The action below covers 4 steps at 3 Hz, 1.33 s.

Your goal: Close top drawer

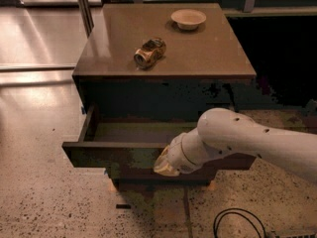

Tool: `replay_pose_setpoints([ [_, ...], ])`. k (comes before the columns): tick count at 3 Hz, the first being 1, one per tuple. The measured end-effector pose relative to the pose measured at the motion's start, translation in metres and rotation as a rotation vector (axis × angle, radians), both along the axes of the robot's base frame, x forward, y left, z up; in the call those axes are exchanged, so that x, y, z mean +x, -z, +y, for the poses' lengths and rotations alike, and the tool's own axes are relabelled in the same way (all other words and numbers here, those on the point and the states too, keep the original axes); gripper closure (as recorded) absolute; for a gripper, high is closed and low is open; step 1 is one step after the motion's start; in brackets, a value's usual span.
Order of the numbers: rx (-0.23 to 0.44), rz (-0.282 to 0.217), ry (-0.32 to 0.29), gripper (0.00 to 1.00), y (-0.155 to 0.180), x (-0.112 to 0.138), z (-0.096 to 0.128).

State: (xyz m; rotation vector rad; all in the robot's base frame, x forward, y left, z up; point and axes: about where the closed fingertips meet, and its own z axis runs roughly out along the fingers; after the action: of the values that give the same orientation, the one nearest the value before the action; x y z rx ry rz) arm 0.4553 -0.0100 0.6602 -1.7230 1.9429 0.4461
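Treat the top drawer (115, 155) as rigid and handle-less, so push its flat front, where your gripper (166, 165) (closed) sits

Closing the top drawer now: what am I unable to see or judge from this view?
Camera view only.
Gripper at the top drawer front: contact hidden by the arm's own wrist.
Drawer's right half, inside and front: covered by the arm.
Cabinet front below the drawer: hidden under it.
Cable: cut off by the bottom edge.
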Motion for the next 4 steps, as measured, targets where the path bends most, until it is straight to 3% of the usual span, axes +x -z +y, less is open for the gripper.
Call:
replay_pose_setpoints([
  [1, -0.02, -0.021, 0.006, 1.0, 0.0, 0.012, -0.002],
  [3, -0.068, -0.125, 0.053, 1.0, -0.022, 0.064, -0.009],
  [4, -0.068, -0.125, 0.053, 1.0, -0.022, 0.064, -0.009],
])
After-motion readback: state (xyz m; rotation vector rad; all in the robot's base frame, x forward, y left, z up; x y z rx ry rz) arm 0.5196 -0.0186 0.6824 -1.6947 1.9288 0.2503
